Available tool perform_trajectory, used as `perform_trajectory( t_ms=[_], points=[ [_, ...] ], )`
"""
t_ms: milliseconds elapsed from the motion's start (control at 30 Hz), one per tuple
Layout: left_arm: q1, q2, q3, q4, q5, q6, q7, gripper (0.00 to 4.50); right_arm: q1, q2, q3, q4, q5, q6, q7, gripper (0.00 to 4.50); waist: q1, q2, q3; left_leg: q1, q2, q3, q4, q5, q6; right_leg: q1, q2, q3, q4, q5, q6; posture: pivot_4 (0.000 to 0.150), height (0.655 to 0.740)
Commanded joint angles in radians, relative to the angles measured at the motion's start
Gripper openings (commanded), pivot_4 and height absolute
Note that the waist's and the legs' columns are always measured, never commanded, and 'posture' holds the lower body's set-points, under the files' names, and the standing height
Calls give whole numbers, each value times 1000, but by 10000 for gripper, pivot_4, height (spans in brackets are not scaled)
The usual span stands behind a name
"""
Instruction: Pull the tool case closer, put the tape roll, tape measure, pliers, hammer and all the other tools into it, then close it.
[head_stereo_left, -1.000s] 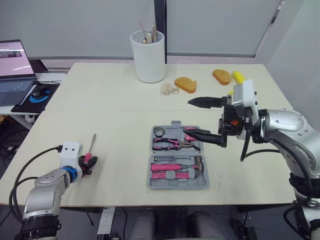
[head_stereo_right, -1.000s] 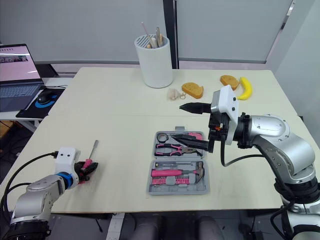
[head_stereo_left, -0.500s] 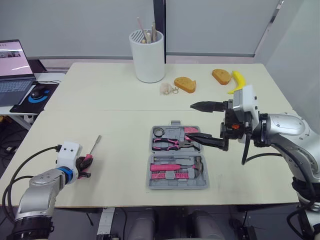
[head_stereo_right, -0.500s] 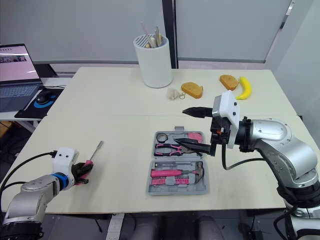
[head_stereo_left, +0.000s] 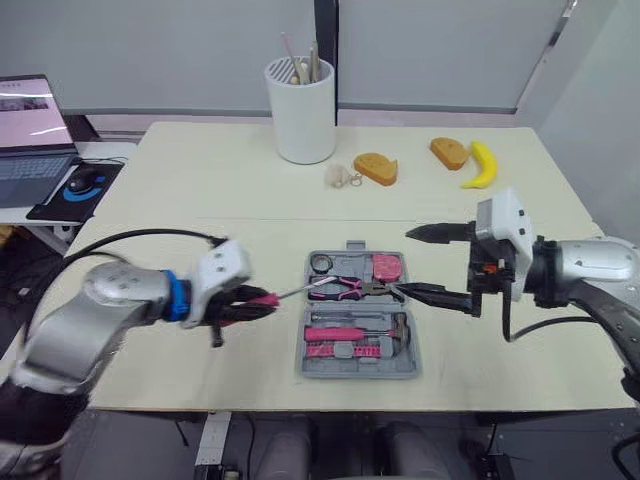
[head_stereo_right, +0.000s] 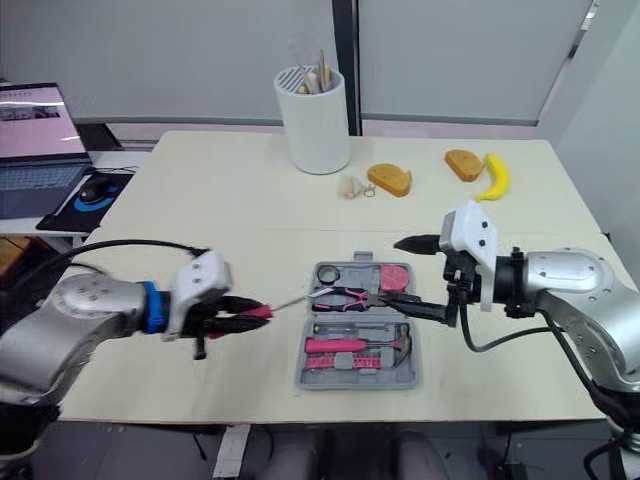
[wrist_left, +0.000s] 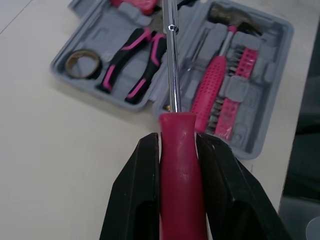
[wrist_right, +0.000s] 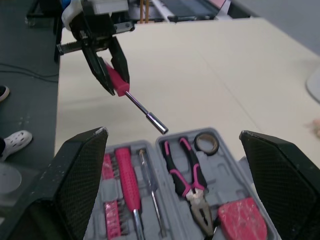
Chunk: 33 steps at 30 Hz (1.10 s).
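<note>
The grey tool case lies open mid-table near the front edge. In it are the tape roll, pliers, pink tape measure and hammer. My left gripper is shut on a pink-handled screwdriver. It hovers just left of the case, and the steel shaft reaches over the case's left edge toward the pliers. My right gripper stands open at the case's right side, its lower finger over the pliers' tip.
A white holder with sticks stands at the back centre. Two bread-like pieces, a banana and a small pale item lie behind the case. A laptop and mouse sit far left.
My left arm has swung right from the table's front left corner to the case, carrying the screwdriver. My right gripper drew back slightly to the right, still open.
</note>
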Motion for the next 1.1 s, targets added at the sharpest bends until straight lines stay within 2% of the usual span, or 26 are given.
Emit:
perform_trajectory(
  t_ms=[33,267,600,833,1100],
  points=[
    [-78,-68,-159,-17,66,18,-6,7408,48,-47,-64,-71,43,40,1,45000,-4,-1,1,0,0,0,0,0,0,0,0,0,0,0,0,1500,7400],
    [-156,-185,-337,13,142,61,6,7408,183,-105,-153,-167,106,115,-33,45000,-15,-2,2,1,2,-1,2,-1,2,1,4,-1,1,-1,1,1500,7400],
    [-146,-219,-436,8,218,108,43,7408,374,-162,-264,-262,150,160,-41,45000,-10,-2,2,2,0,-2,3,-1,2,4,4,-1,1,-2,3,1500,7400],
    [-154,-228,-471,7,255,117,48,7408,417,-168,-282,-280,170,159,-51,45000,-10,-2,2,2,0,-3,3,-1,2,5,4,-1,1,-2,3,1500,7400],
    [-151,-255,-490,25,279,127,60,7408,396,-160,-271,-274,181,149,-76,45000,-10,-2,2,2,0,-3,3,-1,2,5,3,-1,1,-2,3,1500,7400]
  ],
)
